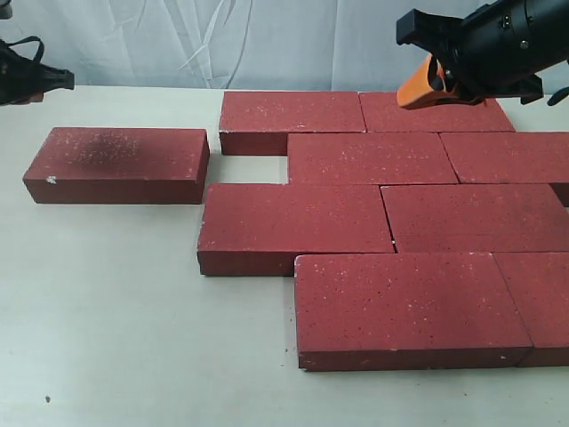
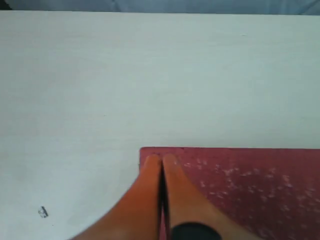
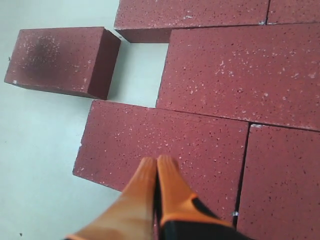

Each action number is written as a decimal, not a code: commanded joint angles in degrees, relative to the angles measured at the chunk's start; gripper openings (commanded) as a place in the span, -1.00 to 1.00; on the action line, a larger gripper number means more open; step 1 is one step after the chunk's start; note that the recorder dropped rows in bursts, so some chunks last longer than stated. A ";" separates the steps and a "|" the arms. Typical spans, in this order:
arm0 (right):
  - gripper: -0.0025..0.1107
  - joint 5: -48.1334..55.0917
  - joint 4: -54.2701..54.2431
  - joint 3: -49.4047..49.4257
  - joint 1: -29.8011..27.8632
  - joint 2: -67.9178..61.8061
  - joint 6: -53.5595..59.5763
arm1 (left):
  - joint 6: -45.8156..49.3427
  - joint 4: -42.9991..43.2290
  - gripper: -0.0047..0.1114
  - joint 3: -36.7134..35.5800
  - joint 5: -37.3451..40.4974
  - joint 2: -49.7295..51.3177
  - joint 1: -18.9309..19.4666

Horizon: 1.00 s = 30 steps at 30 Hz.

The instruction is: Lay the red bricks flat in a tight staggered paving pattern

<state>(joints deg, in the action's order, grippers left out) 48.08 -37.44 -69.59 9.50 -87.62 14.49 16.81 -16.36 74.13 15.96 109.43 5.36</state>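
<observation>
Exterior view: your red bricks (image 1: pixel 382 227) lay staggered by the surface's (image 1: pixel 116 311) right edge, one lone brick (image 1: pixel 116 160) apart to their left. Left wrist view: your left gripper (image 2: pixel 161 159) was closed, empty, over a brick corner (image 2: pixel 150 152). Right wrist view: your right gripper (image 3: pixel 156 162) was closed, empty, above the rows.

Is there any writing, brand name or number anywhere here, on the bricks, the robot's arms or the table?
No readable text in any view.
The bricks carry only pale speckles; the loose brick has a dark smudge and a small white chip, no stamp.
The left gripper and right gripper show plain orange fingers, no label.
A tiny dark mark on the table is too small to read.
</observation>
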 commanded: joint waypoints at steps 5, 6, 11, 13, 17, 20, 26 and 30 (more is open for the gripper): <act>-0.97 -0.46 0.00 0.19 -0.41 -2.57 0.48 | -0.29 3.47 -0.92 5.32 -2.32 9.92 2.07; -0.97 -0.46 0.00 0.19 -0.41 -2.71 0.48 | -0.29 3.47 -0.92 5.47 -2.54 10.65 2.07; -0.97 -0.46 0.00 0.19 -0.41 -3.02 0.48 | 0.25 3.47 -0.92 5.91 -2.28 13.21 1.30; -0.97 -0.46 0.00 0.19 -0.41 -3.02 0.48 | 0.34 3.47 -0.92 5.95 -2.55 13.26 0.16; -0.97 -0.46 0.00 0.19 -0.41 -3.02 0.48 | 0.34 3.65 -0.92 5.95 -2.68 13.26 -2.10; -0.97 -0.46 0.00 0.19 -0.41 -3.02 0.48 | 0.34 4.05 -0.92 5.95 -2.80 13.26 -2.92; -0.97 -0.46 0.00 0.19 -0.41 -3.02 0.48 | 0.11 4.05 -0.92 5.95 -0.66 13.15 -3.04; -0.97 -0.36 0.00 0.19 -0.41 -2.96 0.48 | -0.54 3.80 -0.92 5.95 3.26 11.39 -1.59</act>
<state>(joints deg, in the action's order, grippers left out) 48.08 -37.44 -69.59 9.50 -90.66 14.58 16.94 -12.67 79.79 17.18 122.50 2.84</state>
